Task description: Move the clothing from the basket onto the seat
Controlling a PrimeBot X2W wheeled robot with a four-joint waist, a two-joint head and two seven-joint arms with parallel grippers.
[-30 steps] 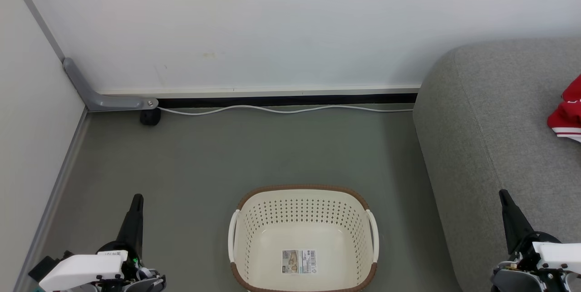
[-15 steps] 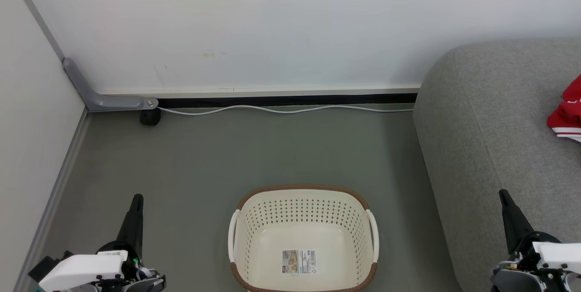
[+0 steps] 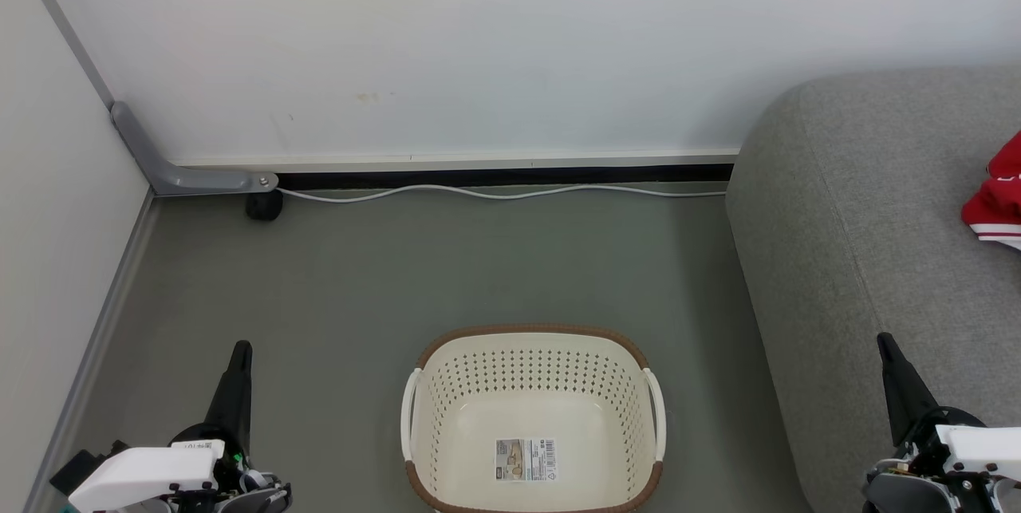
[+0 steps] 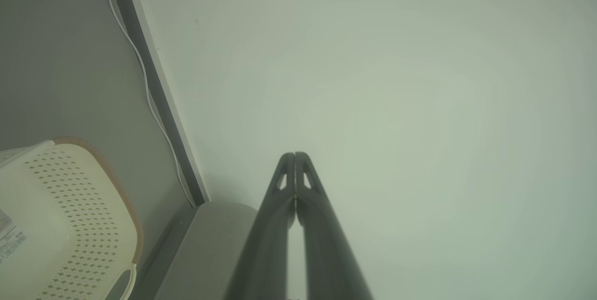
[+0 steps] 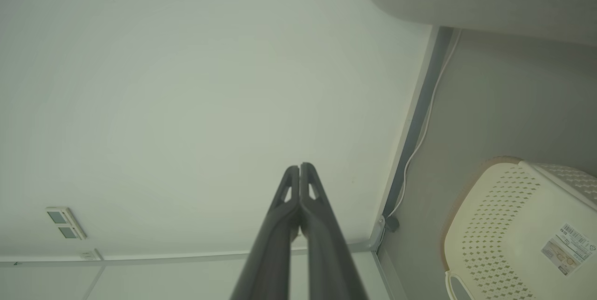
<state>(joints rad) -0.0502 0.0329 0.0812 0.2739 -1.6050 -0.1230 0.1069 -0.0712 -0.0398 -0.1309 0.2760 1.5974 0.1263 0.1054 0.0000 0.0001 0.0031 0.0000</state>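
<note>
You have both claws pressed fully shut, fingers tip to tip, gripping and touching nothing. The left claw (image 3: 240, 349) hangs over the floor (image 3: 478, 258), well to the left of the basket (image 3: 530, 330). The right claw (image 3: 885, 341) hangs above the rounded end of the seat (image 3: 861, 202). The basket stands on the floor between them, a paper label (image 3: 525, 459) on its bottom. The clothing (image 3: 997, 202), red with white trim, lies on the seat, well apart from both claws.

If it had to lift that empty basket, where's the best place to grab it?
By its white side handles, probably: left gripper to the left handle, right gripper to the right handle, each coming from outside. They stand off the basket wall as open loops that a finger could hook.
</note>
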